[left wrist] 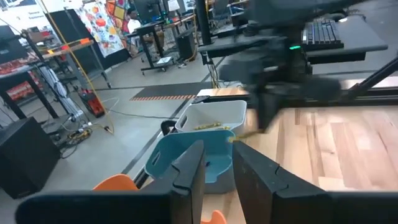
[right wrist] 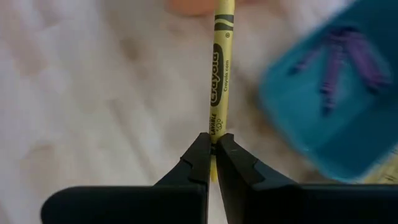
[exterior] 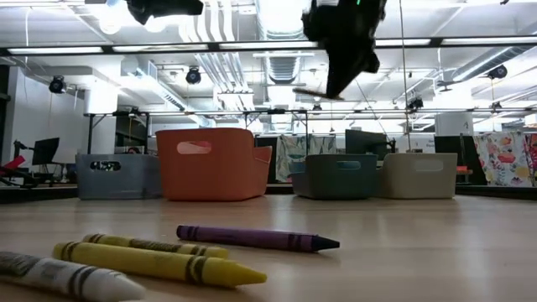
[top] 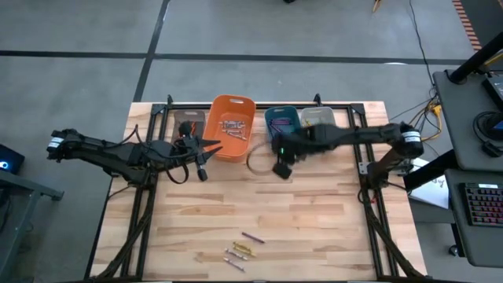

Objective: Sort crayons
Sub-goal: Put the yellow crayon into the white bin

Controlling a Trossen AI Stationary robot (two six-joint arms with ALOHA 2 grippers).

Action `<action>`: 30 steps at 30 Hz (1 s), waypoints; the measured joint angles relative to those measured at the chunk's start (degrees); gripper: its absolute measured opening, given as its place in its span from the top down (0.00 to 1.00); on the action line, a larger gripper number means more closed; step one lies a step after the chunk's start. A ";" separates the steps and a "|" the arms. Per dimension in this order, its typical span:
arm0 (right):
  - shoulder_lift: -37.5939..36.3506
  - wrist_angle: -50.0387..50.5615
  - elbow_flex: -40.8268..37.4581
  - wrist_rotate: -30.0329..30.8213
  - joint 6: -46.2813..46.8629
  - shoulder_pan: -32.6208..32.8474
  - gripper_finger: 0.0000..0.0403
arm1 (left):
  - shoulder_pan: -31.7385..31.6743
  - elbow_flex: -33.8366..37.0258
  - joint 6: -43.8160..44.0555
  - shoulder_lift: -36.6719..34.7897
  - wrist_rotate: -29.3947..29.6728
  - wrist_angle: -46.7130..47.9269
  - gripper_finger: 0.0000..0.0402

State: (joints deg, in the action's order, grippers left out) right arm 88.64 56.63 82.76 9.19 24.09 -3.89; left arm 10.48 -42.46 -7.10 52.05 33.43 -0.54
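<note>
I have the right gripper (right wrist: 211,144) pinched tight on one end of a yellow crayon (right wrist: 221,74); from my wrist camera its long axis runs straight out from the fingertips, label side up, away from the wrist. In the overhead view that gripper (top: 281,167) hangs just in front of the teal bin (top: 280,119), over bare table (top: 314,212). The teal bin holds several purple crayons (right wrist: 341,59), lying roughly parallel to each other. Beside it, on the side away from the orange bin (top: 233,126), the beige bin (left wrist: 211,118) shows a few yellowish crayons along its floor. The orange bin, on the teal bin's other side, carries a small heap of crayons lying at mixed angles, and beyond it sits the grey bin (top: 189,124); I can't make out its contents. My left gripper (top: 200,163) waits near the orange bin's front corner, fingers (left wrist: 189,177) a little apart with nothing between them. Well in front of the teal bin, near the table's front edge, a loose purple crayon (exterior: 256,238), two yellow ones (exterior: 159,262) and two pale ones (exterior: 63,277) lie flat, long axes across the low camera's view, tips pointing the same way.
</note>
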 joint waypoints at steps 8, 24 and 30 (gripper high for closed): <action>0.46 9.35 0.00 0.02 -1.70 -18.51 0.97 | 0.11 0.00 1.34 0.15 -0.04 0.31 0.84; 0.52 10.73 -9.29 -0.24 -11.21 -40.08 0.97 | 0.42 0.00 7.22 0.17 -0.09 4.62 0.84; 0.52 4.84 -15.61 -0.46 -11.61 -40.41 0.97 | 0.42 0.00 8.69 0.17 -0.09 4.63 0.84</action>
State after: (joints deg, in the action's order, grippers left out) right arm 89.17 61.47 67.15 8.73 12.47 -44.29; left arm 10.90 -42.46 1.59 52.23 33.34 4.10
